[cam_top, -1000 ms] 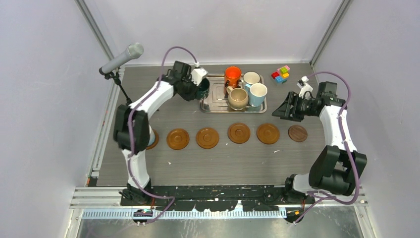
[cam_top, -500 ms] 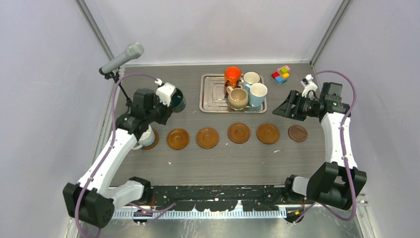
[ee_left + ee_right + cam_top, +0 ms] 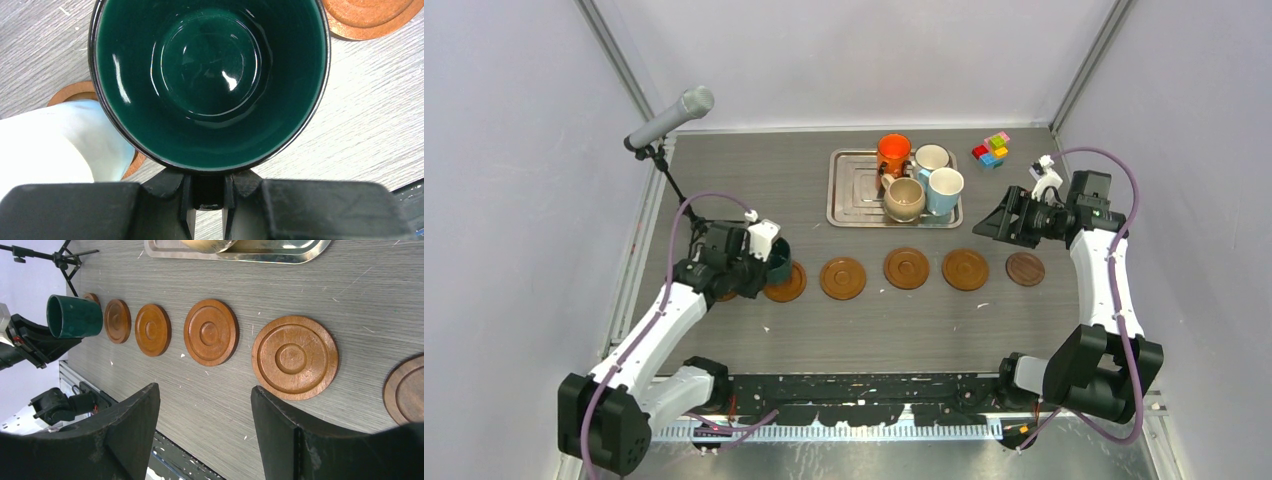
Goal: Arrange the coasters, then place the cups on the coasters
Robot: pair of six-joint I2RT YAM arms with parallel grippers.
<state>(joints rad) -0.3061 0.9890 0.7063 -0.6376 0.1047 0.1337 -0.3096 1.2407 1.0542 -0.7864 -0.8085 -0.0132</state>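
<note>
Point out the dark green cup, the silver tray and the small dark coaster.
dark green cup [image 3: 210, 65]: left wrist view, inner bottom.
silver tray [image 3: 854, 188]: top view, bare left half.
small dark coaster [image 3: 1025, 269]: top view, centre.

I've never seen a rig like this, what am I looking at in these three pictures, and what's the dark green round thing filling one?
Two white-and-black robot arms are bolted to a grey table. The wide picture looks down from above; the other two come from a camera on each wrist. On the table lie a row of round brown wooden coasters and a rectangular silver tray carrying an orange mug, a whitish mug, a beige mug and a light blue mug. The green thing is a dark green mug seen from above, gripped at its side by the shut left gripper, near the row's left end. Beside it a pale mug sits on a coaster. The right gripper is open and empty. Some coloured blocks lie at the back.
</note>
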